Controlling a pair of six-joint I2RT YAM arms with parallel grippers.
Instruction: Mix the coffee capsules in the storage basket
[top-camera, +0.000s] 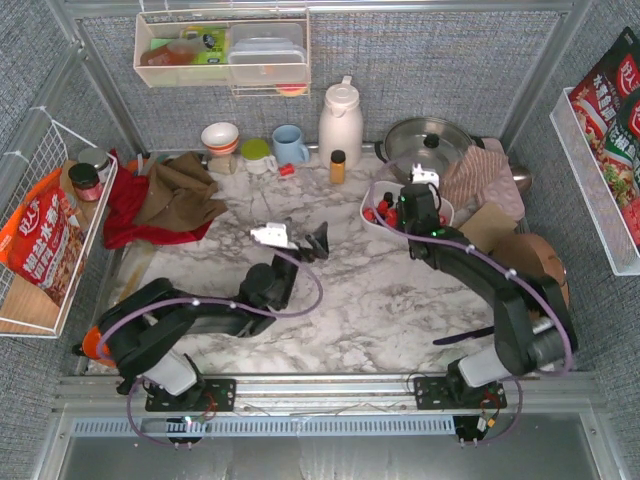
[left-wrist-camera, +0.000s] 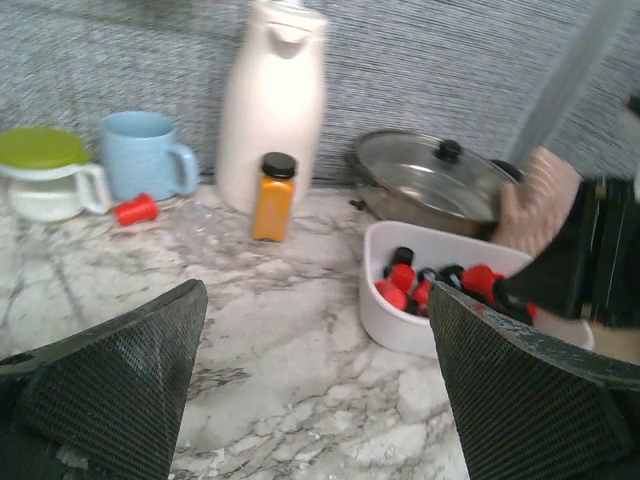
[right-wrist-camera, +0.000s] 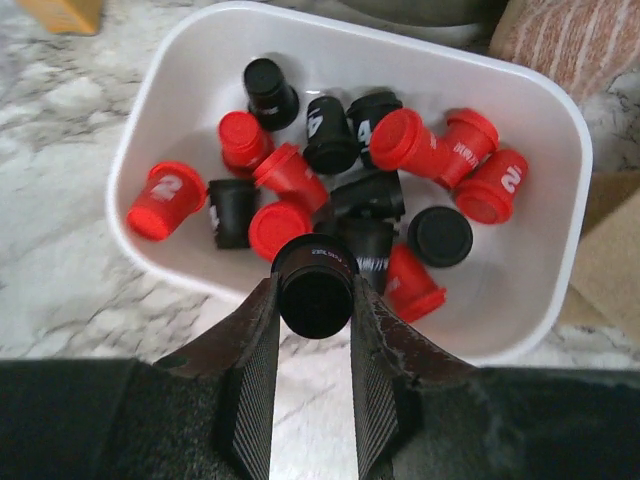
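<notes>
A white marble table (top-camera: 330, 330), walled in grey fabric, carries the basket (right-wrist-camera: 530, 140) on its far right part, just in front of a lidded pan (left-wrist-camera: 435, 180). Red and black capsules (right-wrist-camera: 300, 175) lie jumbled inside it, most of them toward the middle and left, and the right gripper (right-wrist-camera: 315, 305) hangs over the near wall, pinching one black capsule (right-wrist-camera: 314, 272) between its fingers. The left gripper (left-wrist-camera: 315, 340) hovers mid-table with fingers spread wide and nothing between them, well apart from the basket; farther back an amber bottle (left-wrist-camera: 273, 196) stands beside a white jug (left-wrist-camera: 272, 100).
</notes>
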